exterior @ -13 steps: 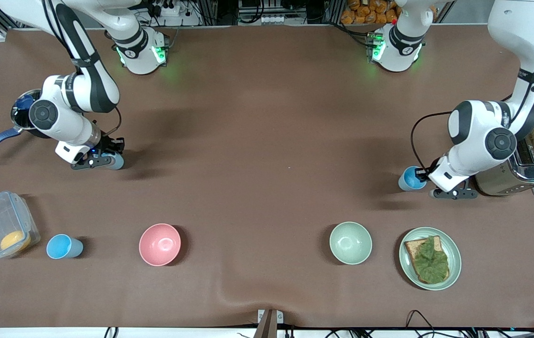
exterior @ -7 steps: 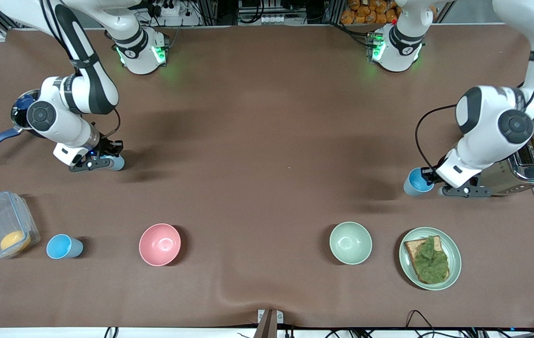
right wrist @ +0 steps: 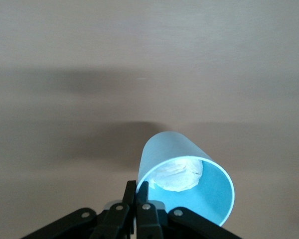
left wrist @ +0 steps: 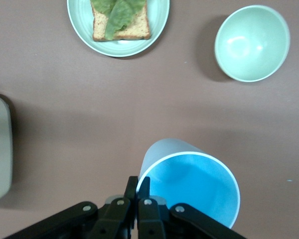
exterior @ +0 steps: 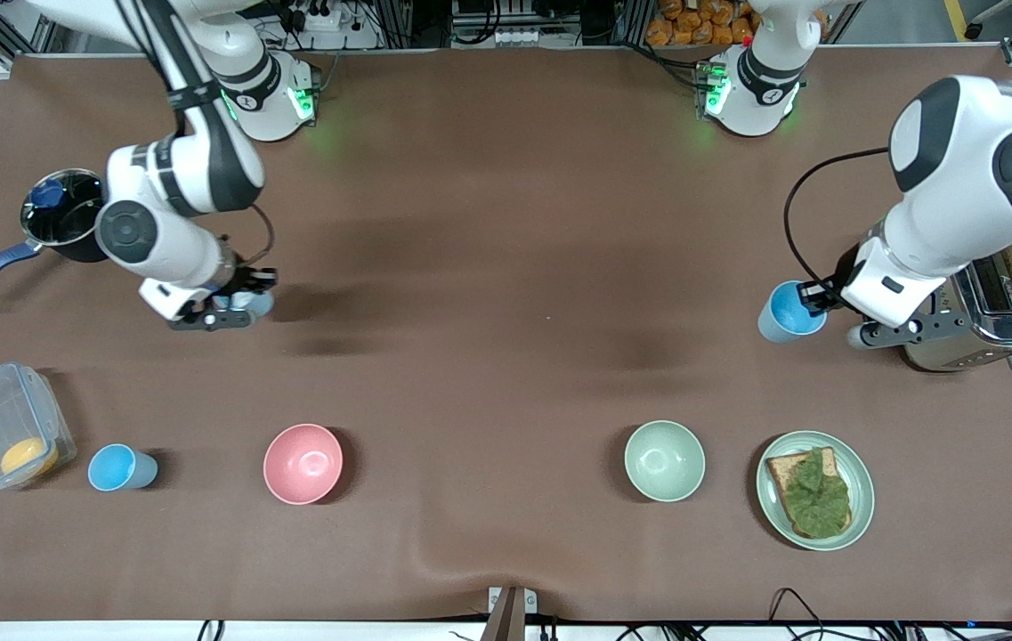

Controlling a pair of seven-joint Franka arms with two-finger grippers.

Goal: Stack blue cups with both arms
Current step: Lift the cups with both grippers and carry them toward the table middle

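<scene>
Left gripper (exterior: 821, 298) pinched shut on the rim of the brighter blue cup (exterior: 789, 312), held up over bare table beside the toaster (exterior: 986, 320) at the left arm's end. Right gripper (exterior: 234, 303) clamped on the rim of the paler blue cup (right wrist: 187, 184), whitish patch inside, over the table near the saucepan (exterior: 65, 218). A third blue cup (exterior: 118, 467) stands nearer the front camera, between the plastic container (exterior: 3, 436) and pink bowl (exterior: 303, 463).

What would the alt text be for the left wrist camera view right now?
The left gripper pinches the rim of a bright blue cup held above the brown table. Below on the table lie a pale green bowl and a green plate bearing bread topped with lettuce.
</scene>
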